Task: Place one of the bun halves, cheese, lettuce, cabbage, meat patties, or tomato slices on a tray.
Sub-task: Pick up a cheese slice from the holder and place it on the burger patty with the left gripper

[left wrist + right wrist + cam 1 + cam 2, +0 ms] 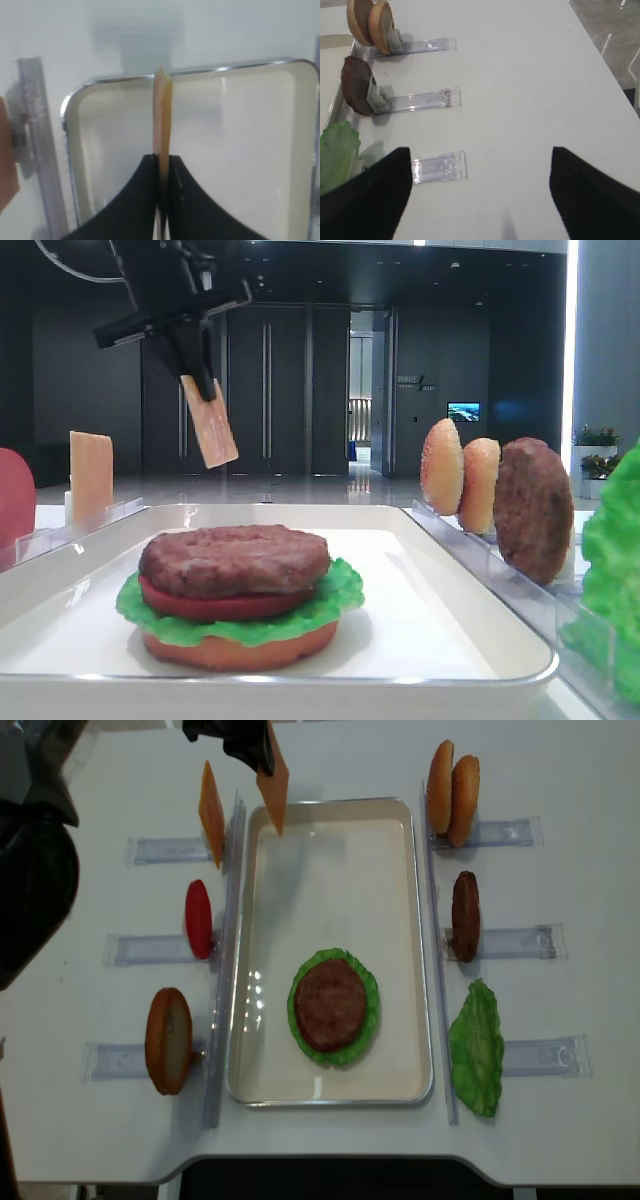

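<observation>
My left gripper [200, 380] hangs above the far left corner of the white tray [300, 508], shut on a thin pale orange cheese slice [212, 425] that dangles tilted below it. In the left wrist view the cheese [162, 110] stands edge-on, pinched between the two black fingers [145, 190], with the tray [235, 150] underneath. From above, the held cheese [273, 785] is over the tray's [330, 880] top left corner. A stack of bun, lettuce, tomato and meat patty [333, 1007] lies on the tray. My right gripper [480, 185] is open over bare table.
Left of the tray, clear holders carry a second cheese slice [210, 812], a tomato slice [198, 918] and a bun half [168, 1040]. On the right stand two bun halves [452, 792], a meat patty [465, 915] and lettuce [476, 1045]. The lettuce's holder strip [440, 167] lies by the right gripper.
</observation>
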`<action>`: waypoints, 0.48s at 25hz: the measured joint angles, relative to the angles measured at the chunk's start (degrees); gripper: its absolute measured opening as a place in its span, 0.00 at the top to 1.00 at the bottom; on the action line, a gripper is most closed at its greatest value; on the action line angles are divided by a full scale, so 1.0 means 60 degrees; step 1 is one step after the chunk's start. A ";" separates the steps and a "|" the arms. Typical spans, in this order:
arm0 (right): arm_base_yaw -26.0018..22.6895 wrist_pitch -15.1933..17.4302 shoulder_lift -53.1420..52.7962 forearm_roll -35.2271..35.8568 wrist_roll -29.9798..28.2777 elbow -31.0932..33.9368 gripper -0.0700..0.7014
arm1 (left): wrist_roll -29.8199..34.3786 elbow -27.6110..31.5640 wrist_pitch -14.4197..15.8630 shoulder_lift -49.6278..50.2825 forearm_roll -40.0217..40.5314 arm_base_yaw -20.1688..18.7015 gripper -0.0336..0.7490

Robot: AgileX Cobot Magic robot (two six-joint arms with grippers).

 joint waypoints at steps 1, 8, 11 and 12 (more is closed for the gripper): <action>0.0000 0.0000 0.0000 0.0000 0.0000 0.0000 0.21 | 0.0200 0.0000 0.0000 -0.0086 -0.0305 0.0000 0.92; 0.0000 0.0000 0.0000 0.0000 0.0000 0.0000 0.21 | 0.1969 0.0268 0.0011 -0.0708 -0.2829 -0.0147 0.92; 0.0000 0.0000 0.0000 0.0000 0.0000 0.0000 0.21 | 0.2741 0.0945 0.0011 -0.1011 -0.3858 -0.0264 0.92; 0.0000 0.0000 0.0000 0.0000 0.0000 0.0000 0.21 | 0.3008 0.1188 0.0011 -0.1112 -0.4091 -0.0277 0.92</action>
